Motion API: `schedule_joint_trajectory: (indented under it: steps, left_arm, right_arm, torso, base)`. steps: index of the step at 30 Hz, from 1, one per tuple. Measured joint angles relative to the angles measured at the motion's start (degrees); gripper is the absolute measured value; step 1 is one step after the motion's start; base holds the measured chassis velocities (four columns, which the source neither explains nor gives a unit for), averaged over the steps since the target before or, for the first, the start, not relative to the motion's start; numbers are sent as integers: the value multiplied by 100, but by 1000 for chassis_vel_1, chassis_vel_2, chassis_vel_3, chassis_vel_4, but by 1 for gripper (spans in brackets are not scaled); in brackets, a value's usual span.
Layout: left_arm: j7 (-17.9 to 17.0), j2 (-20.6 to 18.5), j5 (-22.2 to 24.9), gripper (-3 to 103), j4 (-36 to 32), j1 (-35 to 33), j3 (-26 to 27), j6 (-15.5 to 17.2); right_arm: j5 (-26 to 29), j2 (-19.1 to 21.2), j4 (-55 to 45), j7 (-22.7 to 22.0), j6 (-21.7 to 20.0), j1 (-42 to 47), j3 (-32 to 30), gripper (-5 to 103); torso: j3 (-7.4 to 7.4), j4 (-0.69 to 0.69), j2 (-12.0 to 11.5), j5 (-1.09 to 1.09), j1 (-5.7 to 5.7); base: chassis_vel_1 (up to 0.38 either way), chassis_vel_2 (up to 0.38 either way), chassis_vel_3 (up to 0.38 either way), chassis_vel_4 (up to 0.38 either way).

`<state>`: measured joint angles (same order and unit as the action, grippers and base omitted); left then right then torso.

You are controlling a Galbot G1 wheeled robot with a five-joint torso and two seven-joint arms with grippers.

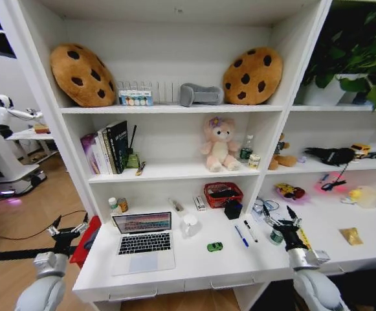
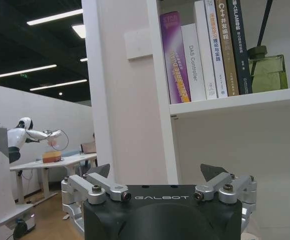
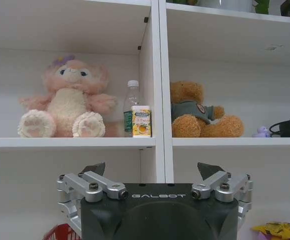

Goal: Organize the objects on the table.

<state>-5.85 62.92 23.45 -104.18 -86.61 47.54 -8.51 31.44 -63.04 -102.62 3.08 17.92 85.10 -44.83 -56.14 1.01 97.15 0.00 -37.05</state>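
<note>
Nearest me, both arms are raised at the front edge of the table (image 1: 194, 269). My left gripper (image 1: 66, 228) hangs off the desk's left end, fingers spread wide with nothing between them; its wrist camera looks straight at the shelf upright and a row of books (image 2: 202, 52), so it is aimed at no task item. My right gripper (image 1: 279, 218) stands over the desk's right half, also wide open and empty (its wrist view faces a pink plush (image 3: 67, 100) and a brown bear (image 3: 197, 111) up on the shelf, things I should leave alone).

I judge nothing has been sorted yet, since the clutter lies scattered. The silver laptop (image 1: 143, 241) sits open at the front left. The tiny green toy car (image 1: 215, 247) rests alone mid-desk, with two pens (image 1: 246, 234) just to its right. The small green can (image 1: 276, 237) stands right by my right gripper, beside the yellow flat strip (image 1: 303, 240), so that arm is best placed to start there. The gold snack packet (image 1: 351, 236) lies farther right. Toward the back wall, a red basket (image 1: 222, 193) looks a sensible home for small pieces.
</note>
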Motion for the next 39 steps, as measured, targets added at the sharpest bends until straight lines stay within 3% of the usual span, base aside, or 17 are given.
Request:
schedule_joint_trajectory:
  steps: [4,8,10,13,16,23,28,29,34,39]
  left_arm:
    - [-20,-11,-100,100,-36,-11,-8,102]
    - [-53,-19,-217,85,-37,-8,-14,151]
    - [-50,-20,-234,85,-38,-10,-14,150]
    - [-42,-21,-245,68,-45,-20,-14,150]
    - [-44,-22,-235,63,-65,-20,-13,153]
    - [-72,-106,-110,30,-177,-39,1,315]
    - [-74,-158,-64,19,-245,-79,8,389]
    - [-69,-204,-47,9,-306,-118,9,429]
    - [-21,-391,-33,0,-541,-238,12,541]
    - [-8,-616,-22,0,-712,-296,-38,642]
  right_arm:
    - [0,-9,0,-51,-26,-23,9,100]
    - [-2,-8,6,-103,-54,-44,12,100]
    - [-3,-8,8,-114,-58,-50,12,100]
    - [-3,-9,19,-139,-63,-56,12,100]
    - [-3,-15,21,-145,-64,-56,12,100]
    - [-23,-52,14,-157,-70,-47,15,100]
    - [-24,-51,8,-158,-74,-46,13,100]
    - [-25,-51,6,-161,-76,-41,9,100]
    - [-34,-87,-29,-165,-79,-1,8,100]
    - [-38,-97,-45,-168,-79,14,8,100]
  torso:
    - [2,1,3,0,7]
    - [2,0,4,0,8]
    - [2,0,4,0,8]
    - [1,0,3,0,5]
    - [1,0,3,0,5]
    - [1,0,2,0,5]
    - [1,0,2,0,4]
    - [1,0,2,-1,4]
    - [1,0,2,-1,4]
    - [1,0,2,0,4]
  base:
    - [0,0,0,0]
    - [0,0,0,0]
    - [0,0,0,0]
    - [0,0,0,0]
    - [0,0,0,0]
    - [0,0,0,0]
    - [0,0,0,0]
    - [0,0,0,0]
    - [0,0,0,0]
    - [0,0,0,0]
